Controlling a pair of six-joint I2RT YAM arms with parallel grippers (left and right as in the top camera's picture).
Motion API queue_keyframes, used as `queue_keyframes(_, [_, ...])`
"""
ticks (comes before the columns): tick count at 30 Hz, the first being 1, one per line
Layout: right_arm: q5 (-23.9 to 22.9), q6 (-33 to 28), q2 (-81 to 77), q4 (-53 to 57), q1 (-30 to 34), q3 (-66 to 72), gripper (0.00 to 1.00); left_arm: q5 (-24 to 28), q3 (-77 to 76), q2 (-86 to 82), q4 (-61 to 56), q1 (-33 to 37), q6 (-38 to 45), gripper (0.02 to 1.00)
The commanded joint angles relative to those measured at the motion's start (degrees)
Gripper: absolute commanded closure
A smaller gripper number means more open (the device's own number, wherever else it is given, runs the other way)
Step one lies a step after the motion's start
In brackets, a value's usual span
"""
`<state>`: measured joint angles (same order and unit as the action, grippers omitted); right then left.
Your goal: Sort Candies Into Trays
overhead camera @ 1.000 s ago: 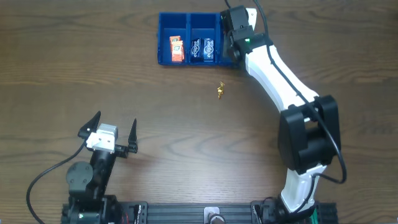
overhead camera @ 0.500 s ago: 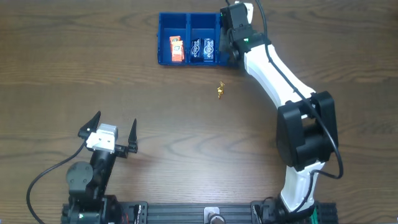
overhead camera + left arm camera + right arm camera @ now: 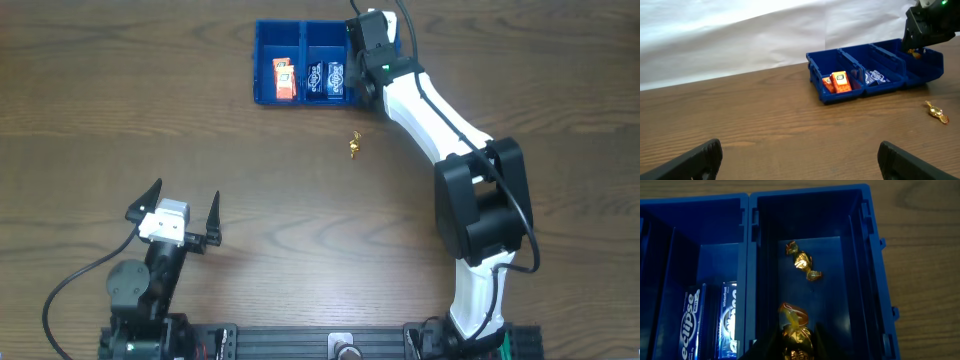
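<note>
The right gripper (image 3: 795, 346) is held over the right-hand compartment of the blue three-compartment tray (image 3: 256, 62), which stands at the far side of the wooden table (image 3: 120, 120). Its fingers are clenched narrowly around a gold-wrapped candy (image 3: 796, 332), which is pinched between the two pads above the compartment floor. A second gold-wrapped candy (image 3: 802, 266) is seen lying on the floor of that same compartment, farther in and apart from the held one.

In the middle compartment, blue-wrapped packs (image 3: 692, 320) are laid side by side. In the left compartment, orange-wrapped candies (image 3: 837, 83) are seen. A third, loose gold-wrapped candy (image 3: 354, 146) is left on the table, nearer than the tray and in front of its right half, touching nothing.

The left gripper (image 3: 183, 200) is held at the near left of the table, well apart from the tray and from the loose candy. Its fingers (image 3: 700, 157) are spread wide, and nothing is grasped or touched by them.
</note>
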<state>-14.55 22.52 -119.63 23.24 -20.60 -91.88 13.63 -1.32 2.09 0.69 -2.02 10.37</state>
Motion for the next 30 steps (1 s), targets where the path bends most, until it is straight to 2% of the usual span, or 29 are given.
queue_keyframes(1, [-0.1, 0.0, -0.3, -0.1, -0.7, -0.9, 0.759, 1.2, 1.0, -0.3, 2.4, 0.2, 0.3, 0.02])
queue_keyframes(5, [-0.1, 0.0, -0.3, 0.0, -0.7, -0.9, 0.676, 1.2, 1.0, -0.3, 2.4, 0.2, 0.3, 0.02])
queue_keyframes(10, [-0.1, -0.1, -0.3, 0.4, -0.7, -0.9, 0.485, 1.2, 1.0, -0.3, 2.4, 0.2, 0.3, 0.02])
queue_keyframes(17, [-0.4, -0.1, -0.2, 0.3, -0.7, -0.9, 0.411, 1.2, 1.0, -0.3, 2.4, 0.2, 0.3, 0.02])
queue_keyframes(26, [-0.4, -0.3, 6.0, 2.1, -0.8, -0.9, 0.001, 1.2, 1.0, -0.3, 2.4, 0.2, 0.3, 0.023])
queue_keyframes(30, [-1.0, 0.0, 11.2, 10.4, -2.6, -0.9, 0.001, 1.2, 1.0, -0.3, 2.4, 0.2, 0.3, 0.02])
